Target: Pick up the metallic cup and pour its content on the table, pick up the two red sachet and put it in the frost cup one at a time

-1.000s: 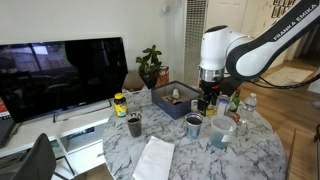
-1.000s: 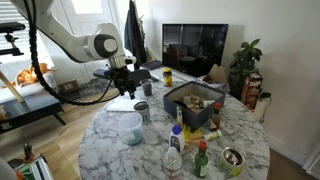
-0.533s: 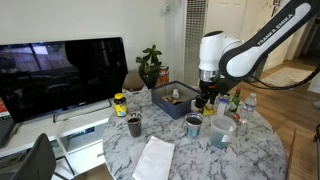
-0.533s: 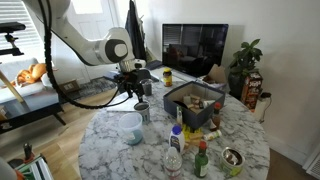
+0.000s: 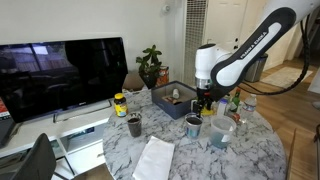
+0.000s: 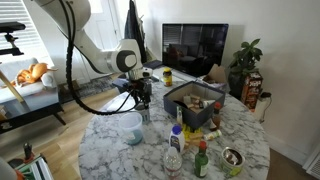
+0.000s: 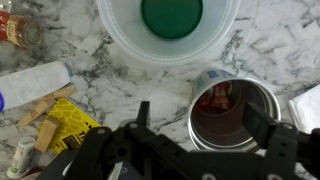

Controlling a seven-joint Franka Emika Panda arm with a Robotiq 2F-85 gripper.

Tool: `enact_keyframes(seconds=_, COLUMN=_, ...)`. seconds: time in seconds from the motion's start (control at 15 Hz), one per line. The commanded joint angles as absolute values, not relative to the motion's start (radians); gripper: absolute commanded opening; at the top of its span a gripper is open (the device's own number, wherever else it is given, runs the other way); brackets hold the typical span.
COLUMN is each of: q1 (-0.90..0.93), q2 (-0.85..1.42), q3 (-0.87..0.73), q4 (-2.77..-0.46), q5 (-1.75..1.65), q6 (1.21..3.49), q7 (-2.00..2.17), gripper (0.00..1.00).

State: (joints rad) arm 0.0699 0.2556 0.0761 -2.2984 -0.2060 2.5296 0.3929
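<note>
**Fingers spread wide over the metallic cup**

Fingers stood wide apart in the wrist view, one outside the metallic cup and one over its mouth, and nothing was clamped between them. From my remote seat I saw the near one clear of the cup wall. The far one overlapped the cup's edge, and I could not tell whether it touched.

The gripper hung just above that cup in both exterior views, pointing straight down at the table. The cup stood upright on the marble top. Some red contents showed inside it, too blurred for me to count as packets.

The frost cup stood just beside the metallic cup, also upright, with a green disc showing at its bottom. I saw it as a pale tumbler near the table edge in an exterior view. A yellow packet lay on the marble off to one side of the gripper.
</note>
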Motion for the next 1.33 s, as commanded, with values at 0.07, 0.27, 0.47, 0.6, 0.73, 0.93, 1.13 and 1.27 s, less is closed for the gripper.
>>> enact_keyframes(seconds=0.07, q1=0.112, q2=0.335, q3=0.035, q4=-2.256, q5=-0.200, q6=2.548, q7=0.383, gripper=0.53)
enact_keyframes(seconds=0.27, q1=0.123, q2=0.361, q3=0.024, q4=-2.241, q5=-0.192, q6=2.545, q7=0.386, gripper=0.30)
enact_keyframes(seconds=0.47, q1=0.150, q2=0.386, q3=-0.004, q4=-2.213, q5=-0.198, q6=2.502, q7=0.456, gripper=0.08)
enact_keyframes(seconds=0.6, q1=0.162, q2=0.398, q3=-0.023, q4=-2.198, q5=-0.191, q6=2.481, q7=0.503, gripper=0.00)
enact_keyframes(seconds=0.73, q1=0.167, q2=0.386, q3=-0.029, q4=-2.189, q5=-0.183, q6=2.458, q7=0.520, gripper=0.03)
enact_keyframes(seconds=0.93, q1=0.197, q2=0.343, q3=-0.054, q4=-2.173, q5=-0.214, q6=2.378, q7=0.612, gripper=0.01)
enact_keyframes(seconds=1.13, q1=0.244, q2=0.260, q3=-0.073, q4=-2.183, q5=-0.313, q6=2.321, q7=0.744, gripper=0.00)
enact_keyframes(seconds=1.27, q1=0.262, q2=0.207, q3=-0.062, q4=-2.184, q5=-0.386, q6=2.281, q7=0.821, gripper=0.01)
